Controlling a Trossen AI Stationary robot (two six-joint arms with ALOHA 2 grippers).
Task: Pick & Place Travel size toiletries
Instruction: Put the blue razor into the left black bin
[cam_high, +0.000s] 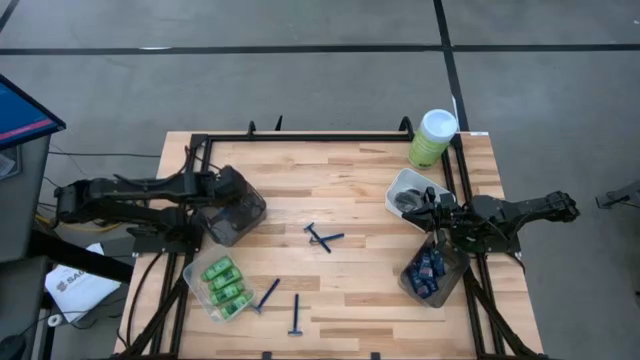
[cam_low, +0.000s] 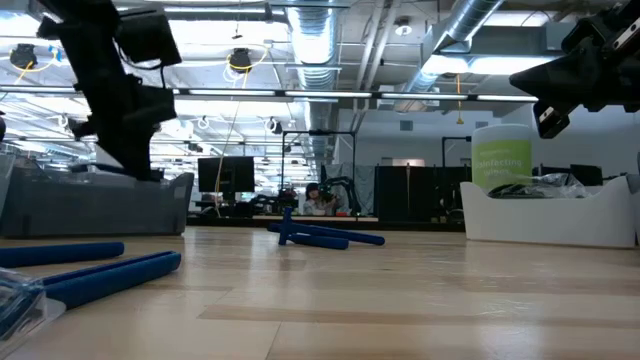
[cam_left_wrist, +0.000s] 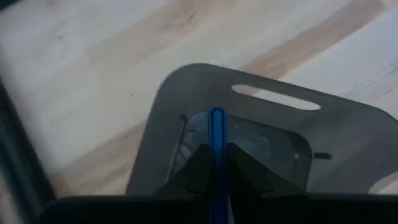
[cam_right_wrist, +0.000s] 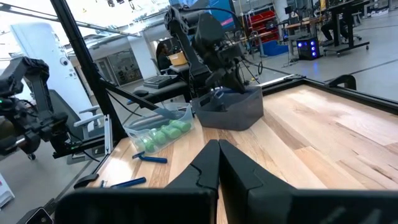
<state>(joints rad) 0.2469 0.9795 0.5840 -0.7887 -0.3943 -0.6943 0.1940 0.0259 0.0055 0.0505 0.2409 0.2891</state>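
I'm counting five blue razors (cam_high: 325, 237), four green bottles (cam_high: 225, 283), four tubs (cam_high: 236, 206), one canister (cam_high: 432, 138).

The high view looks straight down on the whole counter (cam_high: 340, 190). The low view looks level across it. Both share the smoky tub (cam_high: 235, 207), seen close by the left wrist.

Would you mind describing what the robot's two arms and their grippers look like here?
Both arms are dark, nearly black, jointed links with black cables running alongside. The left gripper and right gripper each end in two matte black, wedge-shaped fingers that taper to a point. I can make out no markings on either.
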